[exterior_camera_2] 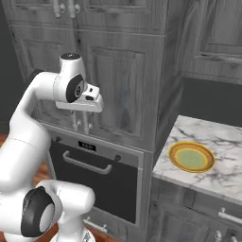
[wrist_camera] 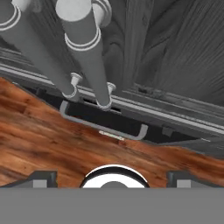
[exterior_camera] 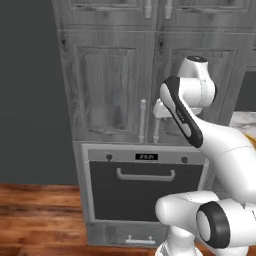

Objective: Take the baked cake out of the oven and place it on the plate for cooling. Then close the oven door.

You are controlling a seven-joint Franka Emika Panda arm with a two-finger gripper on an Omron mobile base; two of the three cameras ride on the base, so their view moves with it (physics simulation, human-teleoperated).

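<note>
While the fingers [wrist_camera: 112, 177] stand wide apart and empty, the shut oven door [wrist_camera: 103, 118] lies well below them.

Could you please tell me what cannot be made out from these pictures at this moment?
- The baked cake: the oven door is shut in both base views, hiding the inside.
- The black display on the oven: its characters are too small.
- The plate: most of it is hidden behind the arm in the left base view.

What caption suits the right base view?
White arm raised before the shut oven door, while the plate waits bare on the marble counter.
</note>
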